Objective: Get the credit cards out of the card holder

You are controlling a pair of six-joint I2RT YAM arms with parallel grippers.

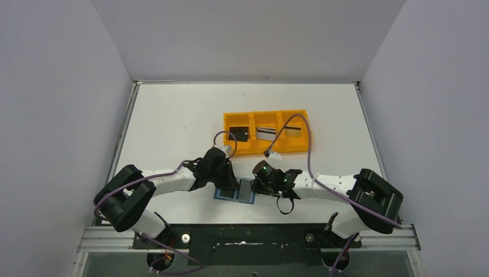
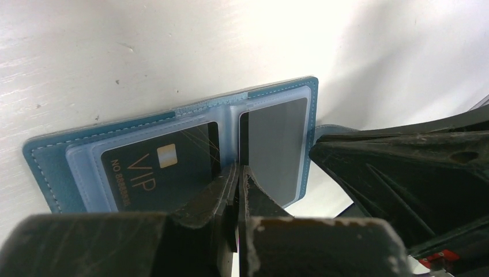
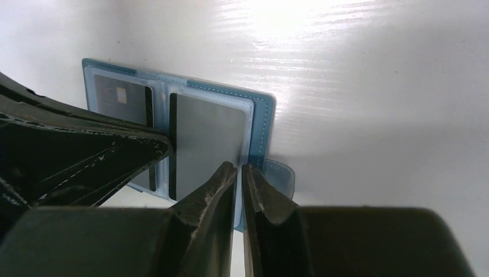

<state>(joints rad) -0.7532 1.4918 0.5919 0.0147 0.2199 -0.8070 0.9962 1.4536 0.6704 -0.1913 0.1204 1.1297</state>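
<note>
L claw [image 2: 237, 168]: clenched - tips tight together, down on the holder's middle fold betw. the two pockets; can't tell if anything's pinched.
R claw [image 3: 239, 167]: fingers nearly together w/ a thin slit betw. them, tips at the holder's right edge by the grey card; can't tell if I'm gripping it or not.
card holder [image 1: 245, 193]: lies open flat, inner faces up, at the middle of the table's [image 1: 173, 127] near edge.
cards in holder: VIP card [image 2: 155, 173], black, in left sleeve; silver-grey card [image 3: 207, 144] w/ dark stripe in right sleeve.
snap tab [image 3: 282, 173]: sticks out past holder's right edge, just beside my R tips.
orange tray [image 1: 237, 115]: toward the far edge, right of centre, apart from holder - black card [image 1: 239, 134] in left compartment, striped grey card [image 1: 265, 133] in mid, striped gold card in right.
</note>
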